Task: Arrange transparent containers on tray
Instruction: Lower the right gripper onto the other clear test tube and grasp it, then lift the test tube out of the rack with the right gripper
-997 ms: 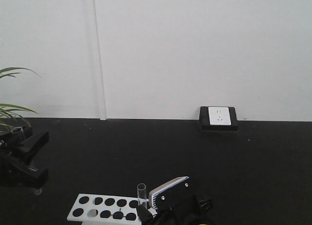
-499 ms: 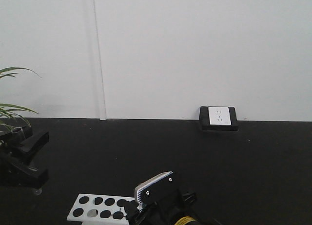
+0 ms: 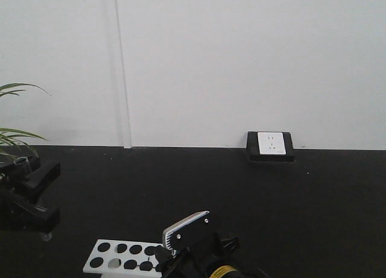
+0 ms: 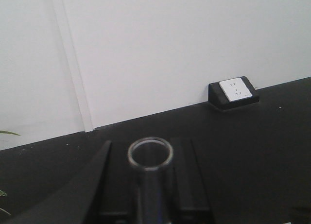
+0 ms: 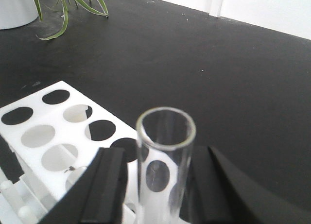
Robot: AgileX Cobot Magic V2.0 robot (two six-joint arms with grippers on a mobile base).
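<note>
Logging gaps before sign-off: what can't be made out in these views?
Yellow tray: appears in no view.
First tube in the left gripper: lower part cut off by the left wrist view's bottom edge.
Right gripper: the right wrist view cannot show whether it touches the second tube.
Rack: front view, partly hidden by the right arm and cut by the bottom edge.
</note>
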